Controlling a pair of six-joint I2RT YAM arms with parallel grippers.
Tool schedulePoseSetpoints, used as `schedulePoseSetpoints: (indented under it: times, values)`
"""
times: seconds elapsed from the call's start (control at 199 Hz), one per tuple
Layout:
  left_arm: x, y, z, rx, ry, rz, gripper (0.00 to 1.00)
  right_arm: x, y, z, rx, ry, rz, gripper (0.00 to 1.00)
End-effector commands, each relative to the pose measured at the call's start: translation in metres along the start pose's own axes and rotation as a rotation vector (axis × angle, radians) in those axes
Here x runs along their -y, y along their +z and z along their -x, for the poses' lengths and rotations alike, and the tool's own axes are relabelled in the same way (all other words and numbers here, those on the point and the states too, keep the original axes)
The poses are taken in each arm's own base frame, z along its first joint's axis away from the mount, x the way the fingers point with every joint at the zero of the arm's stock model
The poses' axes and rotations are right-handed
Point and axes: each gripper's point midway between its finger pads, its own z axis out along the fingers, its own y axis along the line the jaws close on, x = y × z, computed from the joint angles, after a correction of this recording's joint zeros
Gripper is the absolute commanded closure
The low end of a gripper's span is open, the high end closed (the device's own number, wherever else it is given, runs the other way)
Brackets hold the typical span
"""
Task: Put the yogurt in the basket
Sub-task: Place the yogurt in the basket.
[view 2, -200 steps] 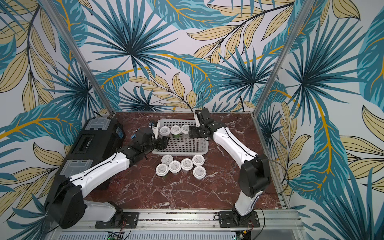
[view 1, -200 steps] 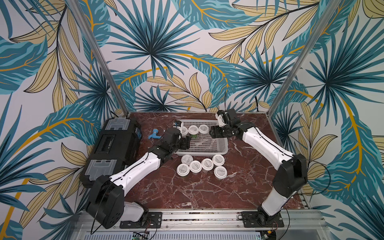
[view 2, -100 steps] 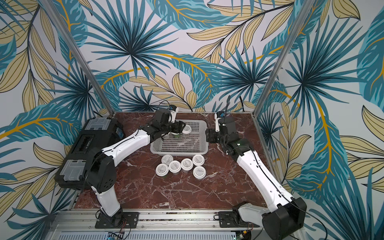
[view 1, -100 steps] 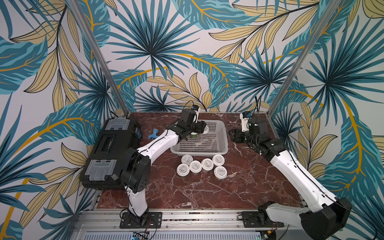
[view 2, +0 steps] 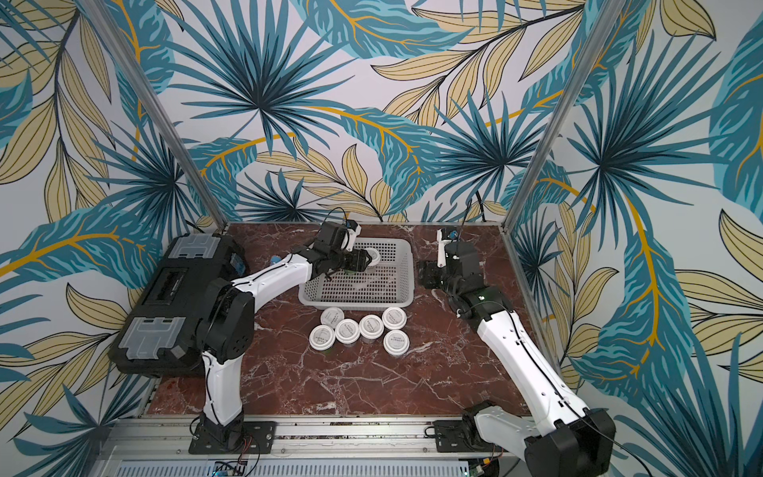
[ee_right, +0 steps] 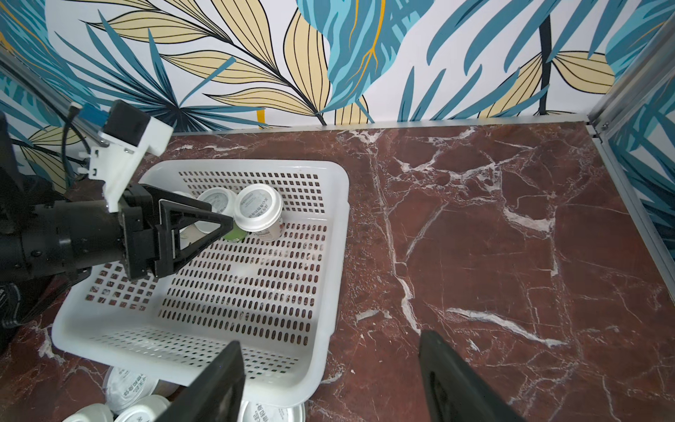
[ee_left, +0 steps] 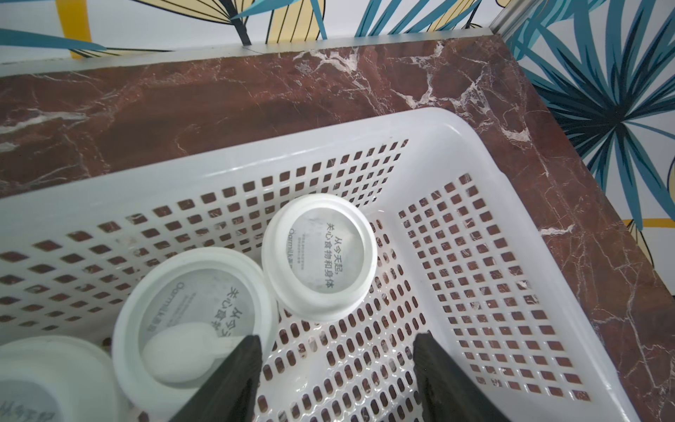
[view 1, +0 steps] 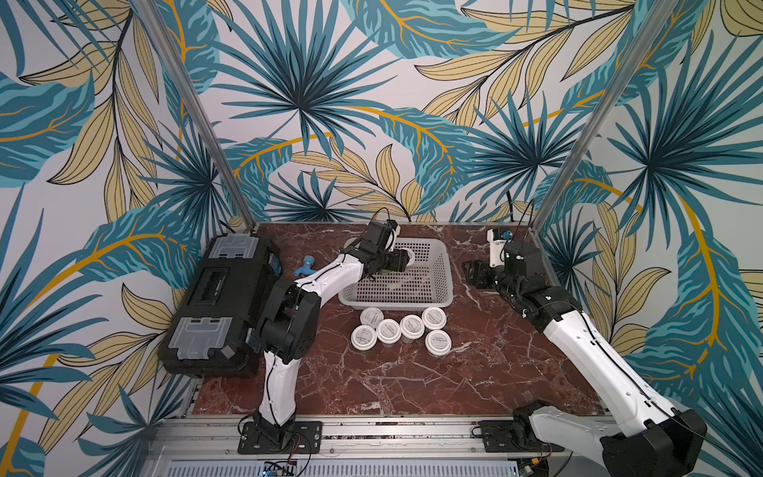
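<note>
Now three yogurt cups (ee_left: 319, 255) sit inside the basket (view 1: 396, 294), and six loose cups (view 1: 412, 326) stand on the bench (view 1: 413, 384) just in front of it. The left hand (ee_left: 336, 339) above the basket and the right hand (ee_right: 330, 339) beside it are both apart and empty.

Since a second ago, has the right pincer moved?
Yes. The right pincer has pulled away from the basket rim, out over the table beside it.

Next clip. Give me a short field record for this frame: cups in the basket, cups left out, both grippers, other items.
in basket: three yogurt cups, lids up, near the far wall of the basket
outside: six cups clustered on the table in front of the basket
left gripper: open, empty, over the basket interior
right gripper: open, empty, beside the basket
other: black toolbox, blue fitting
</note>
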Motion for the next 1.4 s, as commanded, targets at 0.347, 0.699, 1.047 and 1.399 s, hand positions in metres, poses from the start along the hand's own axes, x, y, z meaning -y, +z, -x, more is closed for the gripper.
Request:
schedulePoseSetpoints:
  times: [0.347,0.699,1.047,1.399]
  values:
    - [0.011,0.008,0.036,0.073,0.021,-0.047,0.29,-0.001,0.002,-0.006,0.002,0.005,0.019,0.22]
    - [0.011,0.013,0.036,0.075,0.023,-0.052,0.29,-0.001,0.003,-0.007,-0.002,0.007,0.022,0.22]
    - [0.013,0.019,0.033,0.062,0.024,-0.070,0.29,-0.002,0.005,-0.008,-0.007,0.007,0.024,0.22]
    - [0.021,0.023,0.031,0.054,0.043,-0.085,0.29,-0.002,0.006,-0.010,-0.013,0.005,0.024,0.22]
